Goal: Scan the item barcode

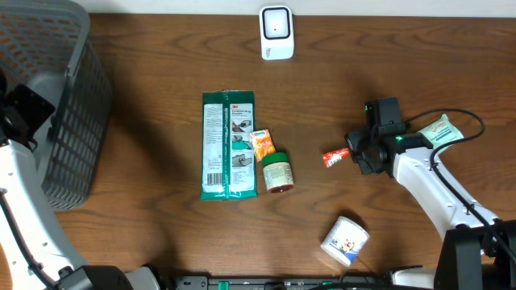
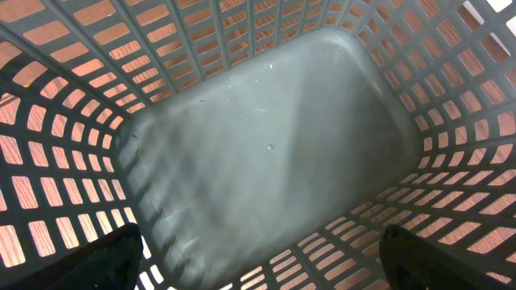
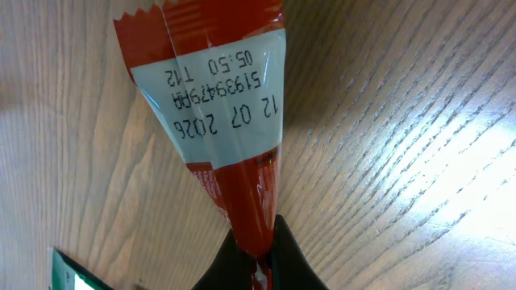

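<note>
Overhead, we look straight down on the brown wooden table (image 1: 145, 234). Close wrist views: left into the grey lattice basket (image 2: 266, 153), right onto the red sachet (image 3: 218, 105); overhead shares both.

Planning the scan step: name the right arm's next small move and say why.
Probably move the red packet toward the white scanner: the right gripper is shut on its end, yet it is held above the wood, well away from the scanner.

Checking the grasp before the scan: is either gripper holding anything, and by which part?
The right gripper is shut on the red sachet, pinching one end of it. The left gripper is open at the grey basket and holds nothing.
</note>
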`<state>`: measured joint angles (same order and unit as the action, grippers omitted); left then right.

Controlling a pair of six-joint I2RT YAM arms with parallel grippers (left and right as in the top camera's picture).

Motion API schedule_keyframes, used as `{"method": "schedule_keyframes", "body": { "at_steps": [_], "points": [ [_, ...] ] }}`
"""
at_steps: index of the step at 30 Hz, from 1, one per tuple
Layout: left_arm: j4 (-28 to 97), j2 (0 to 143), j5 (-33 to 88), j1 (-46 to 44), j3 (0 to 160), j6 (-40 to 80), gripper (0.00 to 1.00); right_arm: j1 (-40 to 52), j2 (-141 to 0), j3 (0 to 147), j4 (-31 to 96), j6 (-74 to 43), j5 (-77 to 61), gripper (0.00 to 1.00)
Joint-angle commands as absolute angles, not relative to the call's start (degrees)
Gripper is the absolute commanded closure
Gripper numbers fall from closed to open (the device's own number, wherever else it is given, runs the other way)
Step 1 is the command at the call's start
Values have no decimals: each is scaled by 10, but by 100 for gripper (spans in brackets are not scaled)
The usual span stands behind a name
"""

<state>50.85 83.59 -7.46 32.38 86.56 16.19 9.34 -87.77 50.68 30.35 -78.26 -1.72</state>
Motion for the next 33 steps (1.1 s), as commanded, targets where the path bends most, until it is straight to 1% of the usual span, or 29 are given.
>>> {"method": "schedule_keyframes", "body": {
  "at_steps": [1, 33],
  "points": [
    [510, 840, -78, 326, 873, 155, 6, 99, -878, 512, 304, -770, -9, 99],
    [510, 840, -78, 326, 873, 155, 7, 99, -878, 512, 315, -771, -9, 99]
  ]
}}
